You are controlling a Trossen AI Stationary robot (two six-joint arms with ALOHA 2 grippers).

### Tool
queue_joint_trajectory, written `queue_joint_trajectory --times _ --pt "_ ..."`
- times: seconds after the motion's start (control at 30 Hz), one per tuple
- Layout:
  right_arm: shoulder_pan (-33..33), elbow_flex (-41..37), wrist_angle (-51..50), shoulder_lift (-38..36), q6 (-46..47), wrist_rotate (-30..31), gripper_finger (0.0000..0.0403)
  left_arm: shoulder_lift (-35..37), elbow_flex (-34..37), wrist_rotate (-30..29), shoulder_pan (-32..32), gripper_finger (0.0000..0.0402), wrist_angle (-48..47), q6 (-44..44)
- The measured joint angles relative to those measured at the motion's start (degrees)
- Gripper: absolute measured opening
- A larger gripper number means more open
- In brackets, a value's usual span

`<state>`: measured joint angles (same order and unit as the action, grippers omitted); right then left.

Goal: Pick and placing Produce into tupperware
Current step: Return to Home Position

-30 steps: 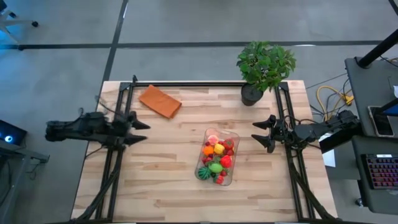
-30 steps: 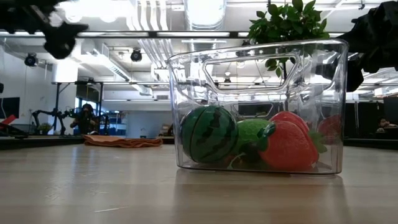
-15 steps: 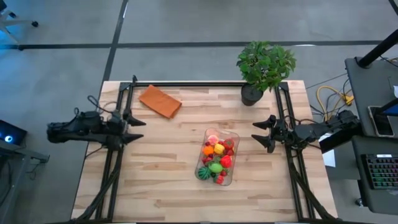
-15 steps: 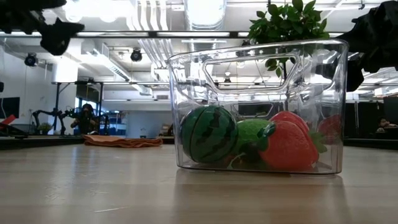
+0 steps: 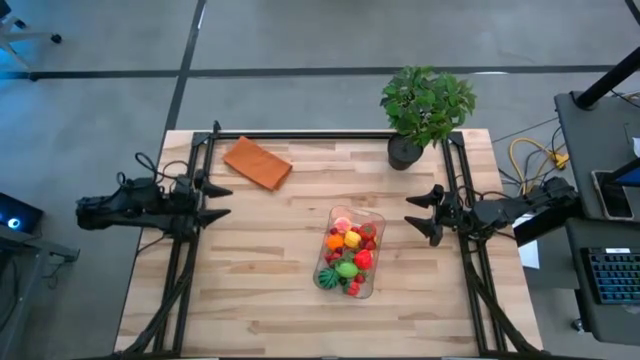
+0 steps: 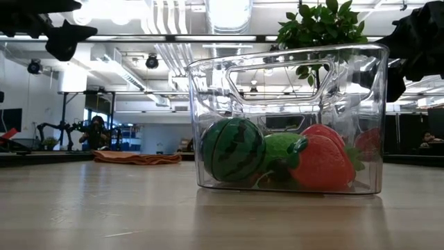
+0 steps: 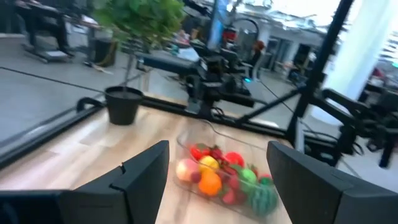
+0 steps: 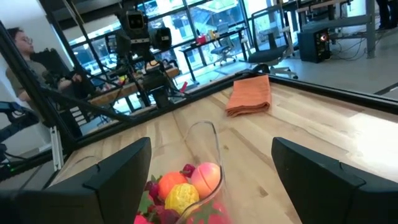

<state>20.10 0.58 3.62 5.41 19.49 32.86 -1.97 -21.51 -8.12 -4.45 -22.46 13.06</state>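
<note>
The clear tupperware [image 5: 351, 251] stands on the table right of centre, with several toy fruits and vegetables inside it: a green striped melon [image 6: 233, 148], a red strawberry [image 6: 321, 162], and orange and yellow pieces [image 8: 180, 190]. My left gripper [image 5: 215, 201] is open and empty, above the table's left side. My right gripper [image 5: 424, 213] is open and empty, above the table's right side, beside the tub. Both show the tub between their fingers in the wrist views [image 7: 224, 174] [image 8: 199, 186].
A flat orange-brown pad [image 5: 257, 162] lies at the far left of the table. A potted green plant [image 5: 420, 110] stands at the far right corner. Black frame rails [image 5: 185, 260] run along both sides. A person [image 8: 25, 43] shows beyond the table.
My left gripper has drawn back toward the table's left edge, open and empty throughout. The tub and its contents have kept still.
</note>
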Motion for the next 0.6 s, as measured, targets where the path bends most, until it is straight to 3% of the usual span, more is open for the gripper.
queue_joint_trajectory --times 0.13,0.27,0.37,0.43,0.5,0.6 --pt "0.0 0.0 0.0 0.0 -4.1 0.4 0.0325 0.3 -0.1 -2.8 0.0 0.0256 1.5 0.0" --pt "-0.1 0.0 5.3 -0.1 -9.3 5.2 0.0325 -0.1 0.0 -2.9 0.0 0.0256 2.2 0.0" --pt "-0.1 0.7 14.6 -0.1 -4.1 10.7 0.0325 -0.2 0.5 -2.9 0.0 0.0256 2.5 0.0" --pt "-0.2 1.5 17.9 -0.3 0.3 11.2 0.0325 -0.2 0.8 -2.9 0.0 0.0256 2.6 0.0" --pt "-0.2 2.5 17.6 -0.4 3.4 7.5 0.0325 -0.2 1.1 -2.9 0.0 0.0256 2.8 0.0" --pt "-0.6 4.5 14.2 -0.3 4.4 -3.2 0.0325 -0.2 1.3 -2.9 0.0 0.0256 2.8 0.0"
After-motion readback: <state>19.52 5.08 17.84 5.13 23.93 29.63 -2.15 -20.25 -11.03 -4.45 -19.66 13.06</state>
